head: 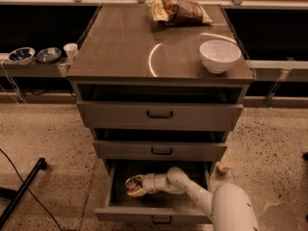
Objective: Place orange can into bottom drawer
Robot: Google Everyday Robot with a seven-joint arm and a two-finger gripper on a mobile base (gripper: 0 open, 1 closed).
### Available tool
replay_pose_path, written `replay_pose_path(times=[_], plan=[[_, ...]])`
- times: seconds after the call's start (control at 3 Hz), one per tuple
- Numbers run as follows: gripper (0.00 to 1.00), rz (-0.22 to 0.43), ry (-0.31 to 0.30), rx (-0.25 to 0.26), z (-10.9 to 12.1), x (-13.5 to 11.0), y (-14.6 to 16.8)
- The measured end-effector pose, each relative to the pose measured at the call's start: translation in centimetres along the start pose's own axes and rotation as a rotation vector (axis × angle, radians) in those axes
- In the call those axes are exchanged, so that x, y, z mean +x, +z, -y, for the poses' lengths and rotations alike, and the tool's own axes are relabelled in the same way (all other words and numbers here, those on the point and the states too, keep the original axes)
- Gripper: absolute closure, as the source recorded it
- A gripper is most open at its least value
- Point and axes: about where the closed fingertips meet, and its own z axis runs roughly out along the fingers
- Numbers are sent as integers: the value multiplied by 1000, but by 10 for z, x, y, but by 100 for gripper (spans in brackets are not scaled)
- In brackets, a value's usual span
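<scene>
Toward the left side of the pulled-out bottom drawer (154, 214), the gripper (133, 186) has its jaws closed around the orange can (134, 182), which lies inside the drawer. On the desk (120, 47) above, a chip bag (180, 11) lies at the far edge, and a white bowl (219, 56) sits near the right edge.

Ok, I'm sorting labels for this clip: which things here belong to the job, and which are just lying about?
Job: orange can, at the gripper inside the open bottom drawer.
Lying about: chip bag and white bowl on the cabinet top; two small bowls and a cup on the left shelf.
</scene>
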Motion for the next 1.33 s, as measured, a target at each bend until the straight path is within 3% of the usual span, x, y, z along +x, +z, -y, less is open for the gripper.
replay_pose_path(times=[0.33, 1.33], plan=[[100, 74, -14, -10, -1, -6, 1], [100, 166, -32, -10, 0, -14, 3]])
